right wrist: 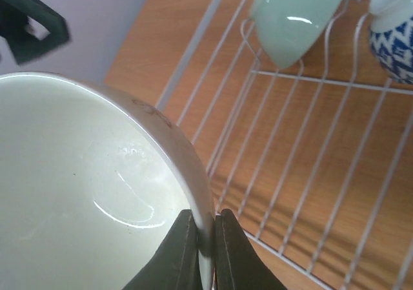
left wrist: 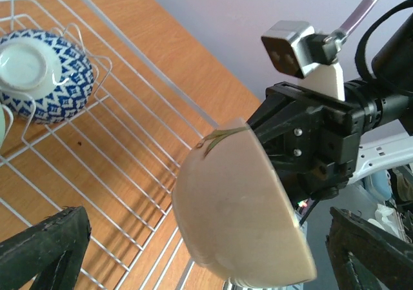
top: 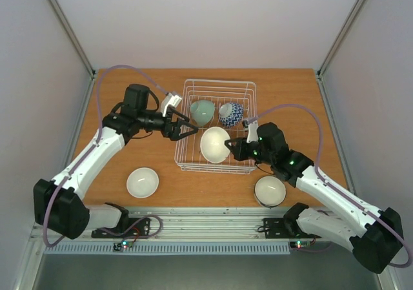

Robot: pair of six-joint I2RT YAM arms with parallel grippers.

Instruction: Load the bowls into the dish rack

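The white wire dish rack [top: 219, 81] stands mid-table. A pale green bowl [top: 201, 112] and a blue patterned bowl [top: 230, 114] lean in its far tines. My right gripper [top: 230, 149] is shut on the rim of a cream bowl [top: 215, 145], tipped on edge over the rack's near part. In the right wrist view the fingers [right wrist: 187, 251] pinch that rim, with the bowl's inside [right wrist: 77, 186] to their left. My left gripper [top: 187, 126] is open just left of this bowl. Its wrist view shows the bowl's outside [left wrist: 239, 219] ahead, between the wide fingers [left wrist: 45, 248].
Two more white bowls sit on the wooden table near the front edge, one at the left [top: 142, 182] and one at the right [top: 270, 190] beside my right arm. Grey walls close in the table on three sides.
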